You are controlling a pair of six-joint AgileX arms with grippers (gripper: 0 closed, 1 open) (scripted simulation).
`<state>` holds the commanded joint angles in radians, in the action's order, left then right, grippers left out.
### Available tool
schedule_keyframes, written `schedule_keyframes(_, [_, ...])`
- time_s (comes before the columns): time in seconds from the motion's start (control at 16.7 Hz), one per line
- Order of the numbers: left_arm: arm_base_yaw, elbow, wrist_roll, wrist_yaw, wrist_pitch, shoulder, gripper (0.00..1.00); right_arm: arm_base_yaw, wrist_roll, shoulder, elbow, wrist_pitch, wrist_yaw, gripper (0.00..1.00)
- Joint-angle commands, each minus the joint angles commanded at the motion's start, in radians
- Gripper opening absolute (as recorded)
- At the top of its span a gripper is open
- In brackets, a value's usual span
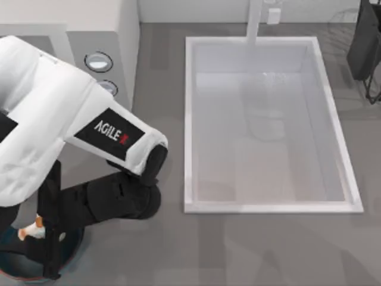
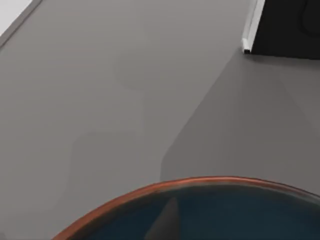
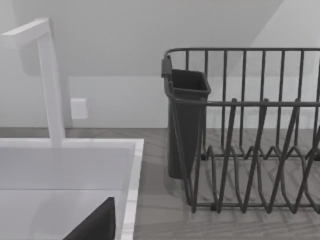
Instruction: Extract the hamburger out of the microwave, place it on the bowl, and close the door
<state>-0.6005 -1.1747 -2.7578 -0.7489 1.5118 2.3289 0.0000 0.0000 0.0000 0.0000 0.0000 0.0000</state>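
A: What is sitting nearest, at the desk's [image 1: 178, 250] front left corner?

B: The bowl [image 1: 12, 266] is lying there, with the left tool [image 1: 44, 238] hanging right over it. The hamburger [image 1: 33, 229] is showing at the tool, above the bowl; whether it is touching the bowl I cannot tell.

A: Is the tool gripping it?

B: I cannot tell how its fingers are standing. The left wrist view is looking down on the bowl's reddish rim [image 2: 190, 186].

A: And farther back?

B: The microwave [image 1: 113, 36] is standing at the back left, its knobs [image 1: 98, 61] facing the front. The sink [image 1: 190, 119] is lying to its right, with the dish rack [image 3: 245, 135] beyond it. The right arm [image 1: 366, 42] is waiting outside the top view.
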Motion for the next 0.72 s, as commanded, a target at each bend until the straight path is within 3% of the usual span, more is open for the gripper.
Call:
schedule_keyframes(0.12, [-0.016, -0.007, -0.072, -0.036, 0.021, -0.056, 1.00, 0.000, 0.000, 0.000, 0.000, 0.000, 0.000, 1.00])
schedule_keyframes(0.36, [0.005, 0.018, -0.012, -0.006, -0.009, -0.115, 1.00, 0.000, 0.000, 0.000, 0.000, 0.000, 0.000, 1.00])
schedule_keyframes(0.54, [0.054, 0.083, 0.141, 0.065, -0.086, -0.267, 1.00, 0.000, 0.000, 0.000, 0.000, 0.000, 0.000, 1.00])
schedule_keyframes(0.72, [0.123, 0.183, 0.393, 0.162, -0.208, -0.509, 1.00, 0.000, 0.000, 0.000, 0.000, 0.000, 0.000, 1.00])
